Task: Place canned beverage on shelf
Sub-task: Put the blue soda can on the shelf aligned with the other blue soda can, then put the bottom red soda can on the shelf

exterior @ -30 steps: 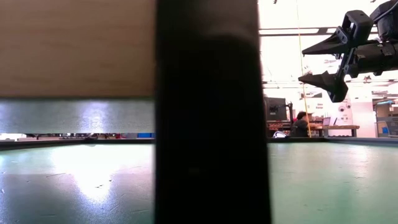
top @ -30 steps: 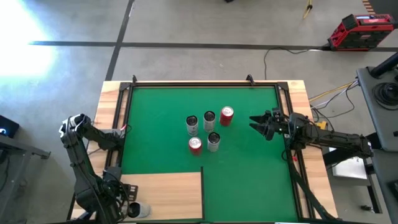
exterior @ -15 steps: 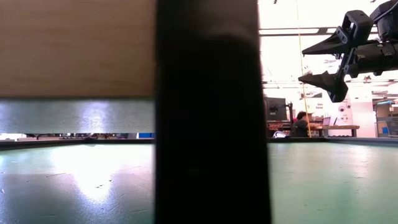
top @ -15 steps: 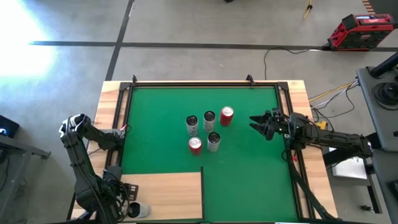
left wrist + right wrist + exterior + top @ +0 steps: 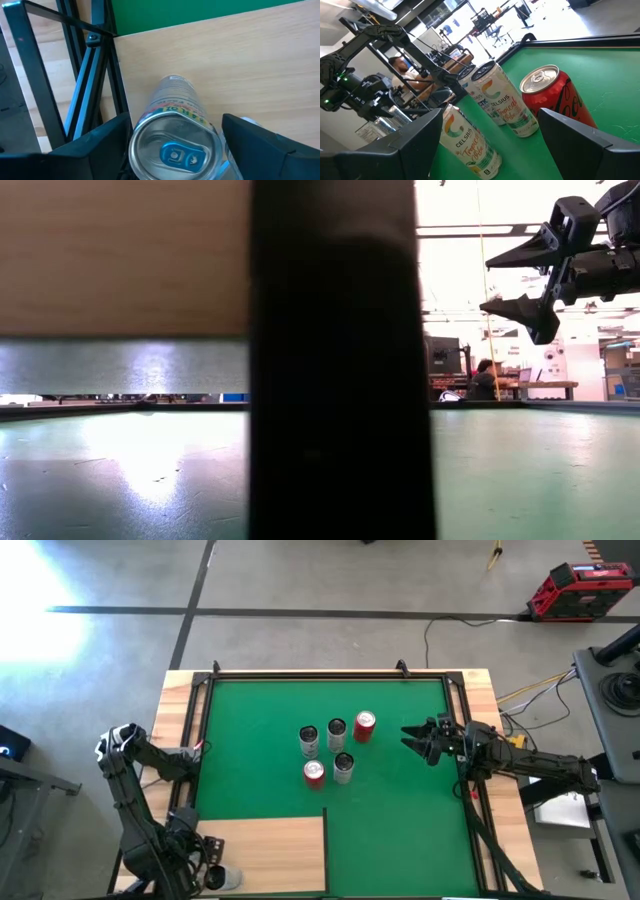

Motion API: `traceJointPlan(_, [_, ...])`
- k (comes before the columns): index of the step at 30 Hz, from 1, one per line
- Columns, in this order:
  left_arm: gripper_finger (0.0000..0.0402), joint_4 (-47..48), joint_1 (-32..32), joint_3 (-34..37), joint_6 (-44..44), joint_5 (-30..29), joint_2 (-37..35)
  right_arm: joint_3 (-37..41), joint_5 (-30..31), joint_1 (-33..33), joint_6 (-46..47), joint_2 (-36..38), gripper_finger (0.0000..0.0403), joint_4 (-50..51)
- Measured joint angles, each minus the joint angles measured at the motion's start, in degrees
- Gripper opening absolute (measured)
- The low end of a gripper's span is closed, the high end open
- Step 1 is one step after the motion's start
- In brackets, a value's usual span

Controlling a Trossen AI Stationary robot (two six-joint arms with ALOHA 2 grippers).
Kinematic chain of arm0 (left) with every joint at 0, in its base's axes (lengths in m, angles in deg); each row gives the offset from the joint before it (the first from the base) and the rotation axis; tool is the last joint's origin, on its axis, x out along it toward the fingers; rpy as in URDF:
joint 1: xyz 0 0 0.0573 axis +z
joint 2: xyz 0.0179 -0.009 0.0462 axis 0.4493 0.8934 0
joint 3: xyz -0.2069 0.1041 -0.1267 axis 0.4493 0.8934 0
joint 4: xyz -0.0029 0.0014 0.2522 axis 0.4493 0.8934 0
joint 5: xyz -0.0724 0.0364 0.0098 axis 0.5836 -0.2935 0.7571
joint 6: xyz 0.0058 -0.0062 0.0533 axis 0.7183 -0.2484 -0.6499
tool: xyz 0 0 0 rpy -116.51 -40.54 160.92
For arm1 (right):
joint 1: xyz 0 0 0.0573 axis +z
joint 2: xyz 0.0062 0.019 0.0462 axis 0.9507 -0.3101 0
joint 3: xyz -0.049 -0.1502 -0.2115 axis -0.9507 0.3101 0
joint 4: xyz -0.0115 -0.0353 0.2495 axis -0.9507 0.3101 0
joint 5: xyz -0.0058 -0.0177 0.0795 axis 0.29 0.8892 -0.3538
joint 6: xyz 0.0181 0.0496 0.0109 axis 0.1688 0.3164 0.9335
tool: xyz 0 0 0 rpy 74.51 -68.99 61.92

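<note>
A silver can [image 5: 175,107] with a blue tab sits between the fingers of my left gripper [image 5: 175,150] over the pale wood shelf [image 5: 265,845] at the table's near left corner. It is mostly hidden under my left arm in the high view [image 5: 222,878]. Several more cans, silver [image 5: 337,732] and red [image 5: 364,726], stand upright in a cluster on the green mat [image 5: 260,720]. My right gripper [image 5: 408,739] is open and empty, held above the mat just right of the cluster, fingers pointing at the red can [image 5: 555,97]. My left gripper has the silver can's top end [image 5: 137,127] between its two fingers, one on each side of the rim. The fingers come from above, slanting down along the can. The can points away toward the shelf; I cannot tell whether its lower end rests on the shelf.
The shelf is raised: in the low view its underside [image 5: 120,255] and a dark post [image 5: 335,360] block the left half. A black frame [image 5: 95,70] runs along the shelf's left side. Open green mat lies near and right of the cluster.
</note>
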Motion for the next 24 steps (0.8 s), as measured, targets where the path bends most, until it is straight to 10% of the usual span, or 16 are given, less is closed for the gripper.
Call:
traceJointPlan(14, [0.0313,1.86,3.04,0.0,-4.7,-2.68,-2.67,0.0,0.01,-0.01,0.0,0.0,0.0318,0.0])
traceJointPlan(24, [0.0313,1.88,17.62,-0.07,-21.27,-6.63,-6.03,0.0,-0.01,0.01,0.0,0.01,0.0318,0.01])
